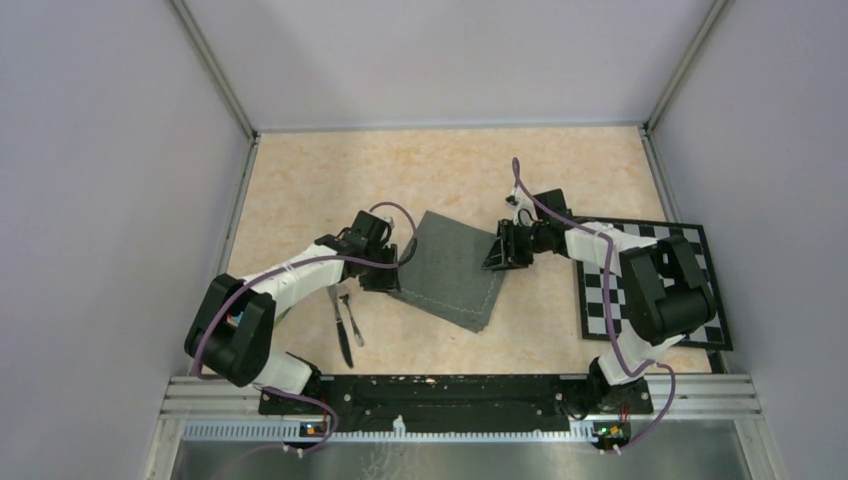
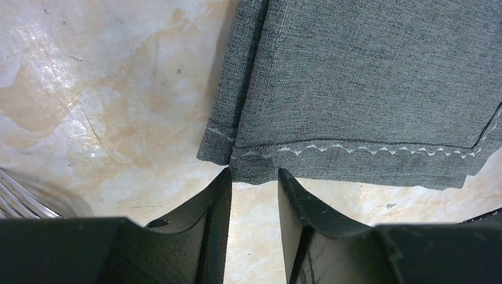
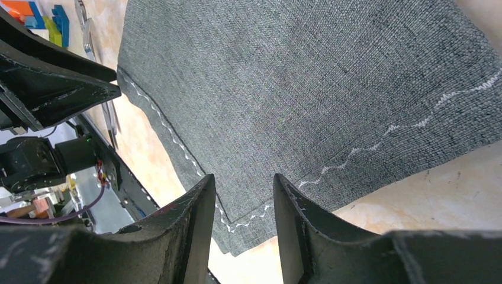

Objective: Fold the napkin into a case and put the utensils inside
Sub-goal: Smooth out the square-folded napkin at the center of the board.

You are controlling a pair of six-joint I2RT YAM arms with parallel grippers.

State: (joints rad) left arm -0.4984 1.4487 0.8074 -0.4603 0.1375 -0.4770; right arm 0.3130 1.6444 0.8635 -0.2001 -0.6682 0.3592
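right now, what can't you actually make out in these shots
- Fork: left wrist view, only the tines show; the frame edge and the left end effector cut off the rest.
- Knife: top view, its far end runs under the left arm.
- Napkin corner: right wrist view, it lies between the right end effector fingers; contact unclear.

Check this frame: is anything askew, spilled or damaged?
Only the napkin: it lies rotated against the edges of the table, and its folded layers are offset at one corner. Nothing looks spilled or damaged.
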